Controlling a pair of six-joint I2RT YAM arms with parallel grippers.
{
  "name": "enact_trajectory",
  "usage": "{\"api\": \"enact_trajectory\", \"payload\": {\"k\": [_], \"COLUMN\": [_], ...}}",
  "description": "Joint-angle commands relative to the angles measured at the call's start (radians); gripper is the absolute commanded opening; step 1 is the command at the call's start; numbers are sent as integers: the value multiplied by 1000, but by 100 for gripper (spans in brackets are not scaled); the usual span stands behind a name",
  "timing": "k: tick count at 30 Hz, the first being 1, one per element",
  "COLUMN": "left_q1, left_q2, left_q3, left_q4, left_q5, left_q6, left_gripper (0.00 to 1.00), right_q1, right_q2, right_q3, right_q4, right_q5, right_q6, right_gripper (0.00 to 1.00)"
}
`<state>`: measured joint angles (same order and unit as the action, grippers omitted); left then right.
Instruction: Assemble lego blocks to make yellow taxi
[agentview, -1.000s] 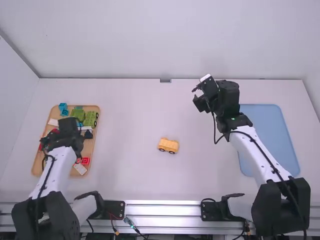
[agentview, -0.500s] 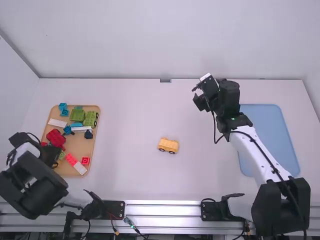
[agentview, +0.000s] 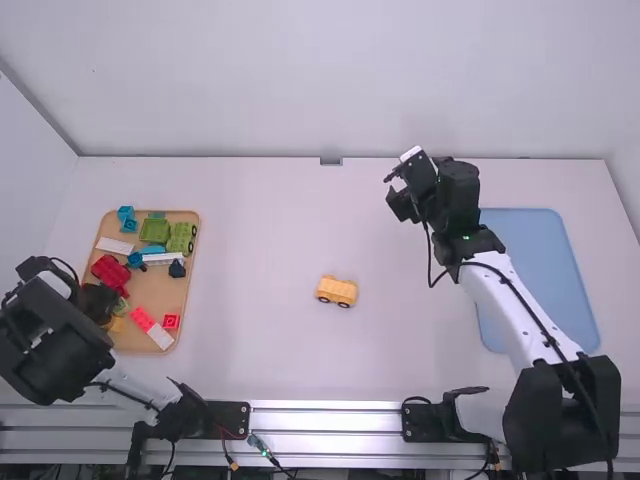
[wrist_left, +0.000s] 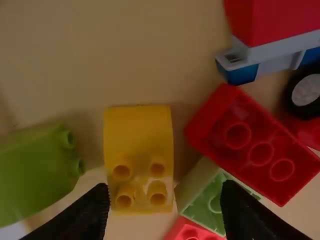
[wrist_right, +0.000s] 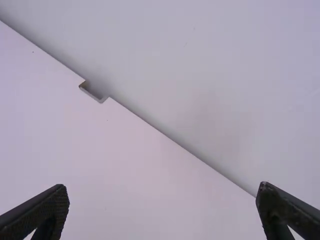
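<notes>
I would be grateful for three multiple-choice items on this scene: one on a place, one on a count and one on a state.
1. Where is the yellow wheeled piece?
A. On the wooden tray
B. On the blue mat
C. On the white table, between tray and mat

2. How many studs show on the curved yellow block?
A. Two
B. Four
C. Eight

3. How is the left pincer?
A. Open
B. Shut on a red block
C. Shut and empty

1: C, since the high view has it on the tabletop, with the tray to its left and the mat to its right.
2: B, since two rows of two studs show in the left wrist view.
3: A, since its fingers stand wide apart there.
</notes>
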<state>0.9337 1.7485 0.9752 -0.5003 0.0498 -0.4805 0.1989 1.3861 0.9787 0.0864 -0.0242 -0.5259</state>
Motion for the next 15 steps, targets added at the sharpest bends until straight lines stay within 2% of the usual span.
{"api": "enact_trajectory", "payload": {"k": [1,5,9,11,15], "left_q1": [-4,1,-4,-4,3], "left_q2": [26,1,-7,-7,-7], "left_q3": [18,85,135,139,115], "left_q4": [-3,-94,-167,-183,-183], "left_q5": [9,39,-35,-76,-94], "left_q6": [10,35,-5,-31,-24], "left_gripper": [63,57,58,59,55], "right_q1": [-3,-3,-3,-3,-3], "right_q2": [-11,-11,-11,-5,5], "right_q3": [21,21,21,21,21], "right_q4": [6,14,10,12,13], "right_q5": [-2,-4,-4,-4,-4], "right_q6": [5,5,6,5,5], "right_gripper": [99,99,99,99,99]}}
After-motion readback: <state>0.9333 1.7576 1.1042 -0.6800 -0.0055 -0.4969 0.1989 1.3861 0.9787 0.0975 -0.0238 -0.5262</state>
